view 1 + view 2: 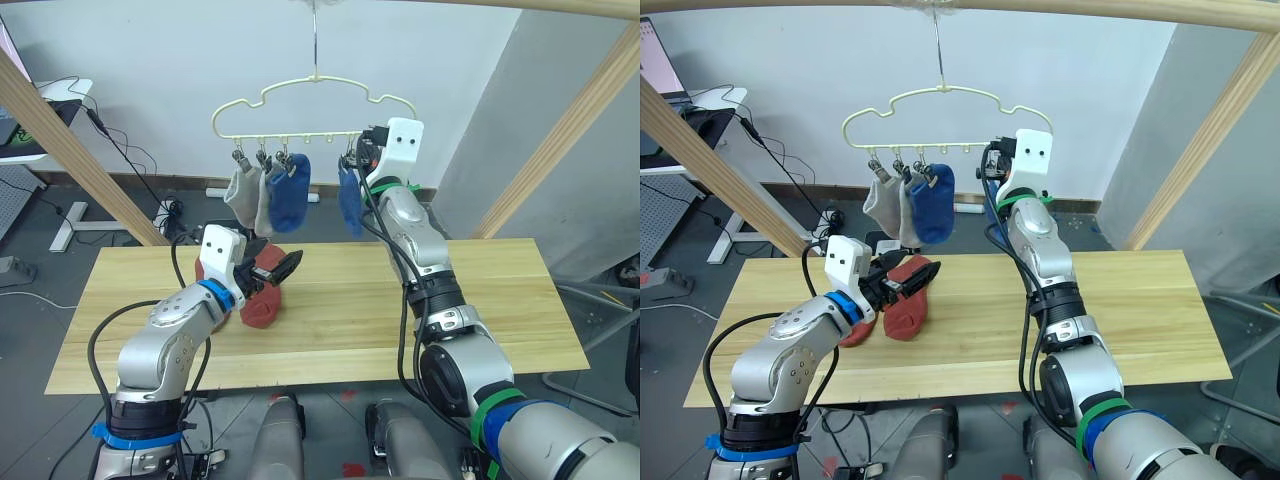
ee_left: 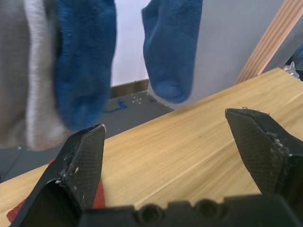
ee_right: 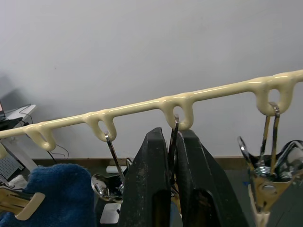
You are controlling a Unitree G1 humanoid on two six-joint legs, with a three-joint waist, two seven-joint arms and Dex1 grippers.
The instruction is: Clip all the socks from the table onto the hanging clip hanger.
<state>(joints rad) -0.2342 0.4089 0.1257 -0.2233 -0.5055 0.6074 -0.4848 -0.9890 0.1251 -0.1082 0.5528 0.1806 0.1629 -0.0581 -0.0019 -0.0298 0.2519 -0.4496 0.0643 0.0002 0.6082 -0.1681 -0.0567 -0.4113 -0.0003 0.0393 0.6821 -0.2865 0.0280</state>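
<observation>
Socks first: four are already up on the clip hanger, which hangs by its hook from the wooden pole overhead. From robot's left: two grey socks side by side, a blue sock just beside them, then a gap of empty loops, then a second blue sock near the right end of the row. Two red socks lie on the table, left of centre, one partly under the left arm.

Left gripper hovers low over the red socks, fingers wide apart w/ nothing between them; the left wrist view looks past them across the table planks to the hanging blue and grey socks, a corner of red fabric showing beside one finger.

Right gripper is raised to the hanger's clip row, next to the second blue sock. In the right wrist view its two fingers are pressed together on the wire of a metal clip that hangs from a loop of the hanger bar; more clips dangle either side, and blue sock fabric shows at one edge. Can't tell if the squeezed clip is the one holding the blue sock.
</observation>
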